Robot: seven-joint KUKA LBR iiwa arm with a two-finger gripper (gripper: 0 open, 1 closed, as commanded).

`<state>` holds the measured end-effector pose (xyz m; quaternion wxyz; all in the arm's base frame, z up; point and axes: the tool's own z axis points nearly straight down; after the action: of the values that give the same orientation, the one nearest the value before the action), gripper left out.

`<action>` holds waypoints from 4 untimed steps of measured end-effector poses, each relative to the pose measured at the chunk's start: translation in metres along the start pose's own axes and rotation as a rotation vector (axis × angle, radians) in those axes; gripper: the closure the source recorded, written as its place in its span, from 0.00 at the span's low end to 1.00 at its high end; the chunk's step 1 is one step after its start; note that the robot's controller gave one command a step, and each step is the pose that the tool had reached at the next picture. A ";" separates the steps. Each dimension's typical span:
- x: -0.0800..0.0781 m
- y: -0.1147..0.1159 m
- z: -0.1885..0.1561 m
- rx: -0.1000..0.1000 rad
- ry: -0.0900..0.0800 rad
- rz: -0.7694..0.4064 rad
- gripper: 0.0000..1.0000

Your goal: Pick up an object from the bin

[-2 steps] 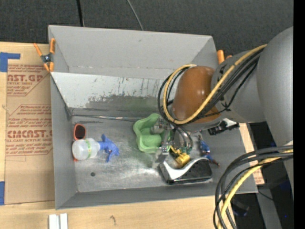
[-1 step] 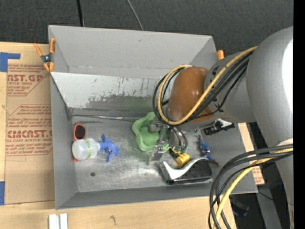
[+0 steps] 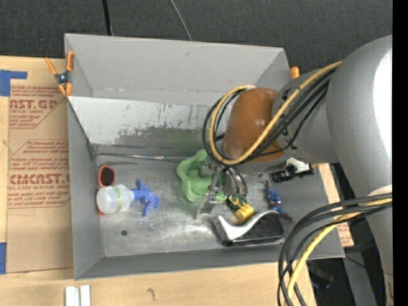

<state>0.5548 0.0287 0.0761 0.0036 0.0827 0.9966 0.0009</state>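
My gripper (image 3: 223, 194) hangs low over the middle-right of the bin, under the arm's orange cover. Its two metal fingers stand apart, open, at the right edge of a light green soft plastic thing (image 3: 191, 177) that lies against the bin's back slope. Whether they touch it I cannot tell; nothing shows clearly between them. Just below the gripper lies a small yellow piece (image 3: 241, 213). Beyond that, a black and white flat thing (image 3: 252, 229) rests at the bin's front right.
At the left lie a clear plastic bottle (image 3: 115, 199) with a blue spray head, and a small red and black oval thing (image 3: 106, 175) above it. A small blue piece (image 3: 274, 198) sits near the right wall. The arm and its cables overhang the right side.
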 end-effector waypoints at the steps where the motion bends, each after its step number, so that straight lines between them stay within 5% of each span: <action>1: -0.001 -0.001 -0.002 0.002 -0.001 -0.057 0.00; 2: -0.004 0.002 -0.007 -0.002 -0.004 -0.001 1.00; 4: -0.004 0.002 -0.009 -0.002 -0.005 -0.002 1.00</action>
<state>0.5592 0.0298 0.0856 0.0060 0.0820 0.9966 0.0015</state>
